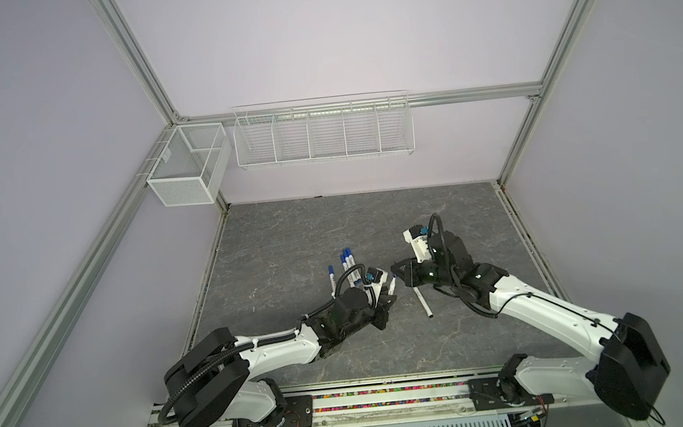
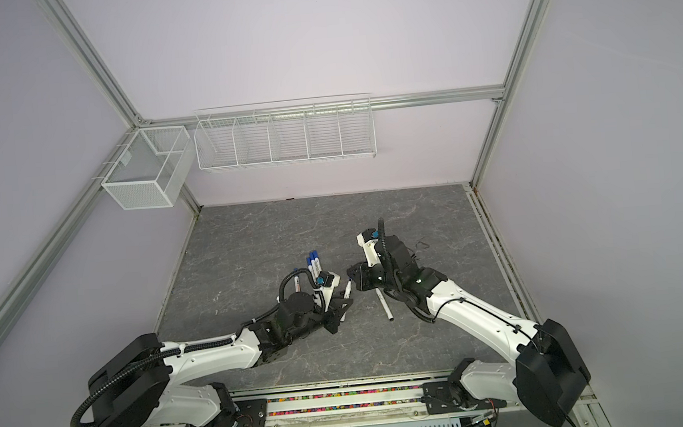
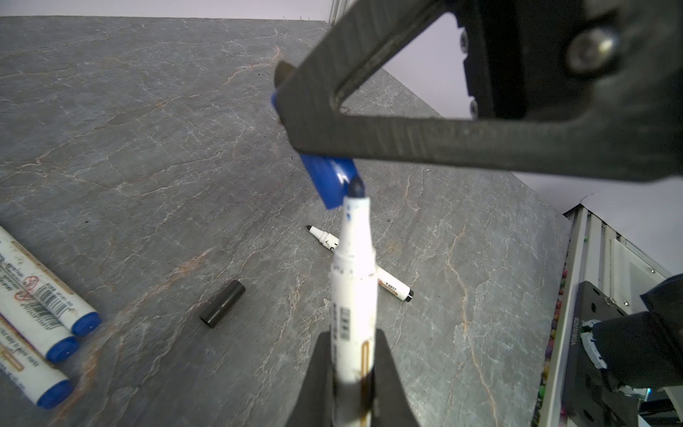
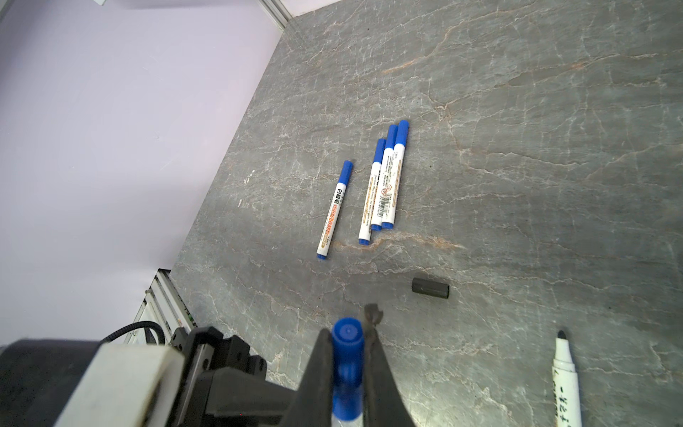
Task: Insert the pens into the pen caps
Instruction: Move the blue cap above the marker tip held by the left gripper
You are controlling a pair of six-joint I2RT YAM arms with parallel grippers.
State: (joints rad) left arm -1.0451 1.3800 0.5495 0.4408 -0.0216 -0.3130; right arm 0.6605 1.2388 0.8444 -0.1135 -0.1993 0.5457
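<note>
- The left pincer (image 3: 353, 355) is clamped on the lower barrel of an uncapped white pen (image 3: 353, 281). It holds the pen off the desk (image 1: 291, 235), above and just to the left of the loose pen (image 1: 423, 303) as both top views show it.
- The right pincer (image 4: 348, 344) is squeezed tight around a blue cap (image 3: 329, 181), also in the air. The cap is slightly farther from the loose pen than the tip of the gripped pen is.
- In the left wrist view the dark tip of the gripped pen sits right at the blue cap's open mouth. The barrel is fully outside, and I cannot tell whether the tip has gone in.
- The loose pen lies flat on the desk with its black tip bare, and the right arm's wrist reaches over its far end.
- A black cap (image 4: 430, 288) lies on its side near the loose pen and apart from it, on the side towards the capped pens.
- Three capped pens (image 4: 384, 181) with blue caps lie side by side and touching, well beyond the black cap as seen from the loose pen.
- A single capped pen (image 4: 334, 210) lies just past that trio, farthest from the loose pen and roughly parallel to the three.
</note>
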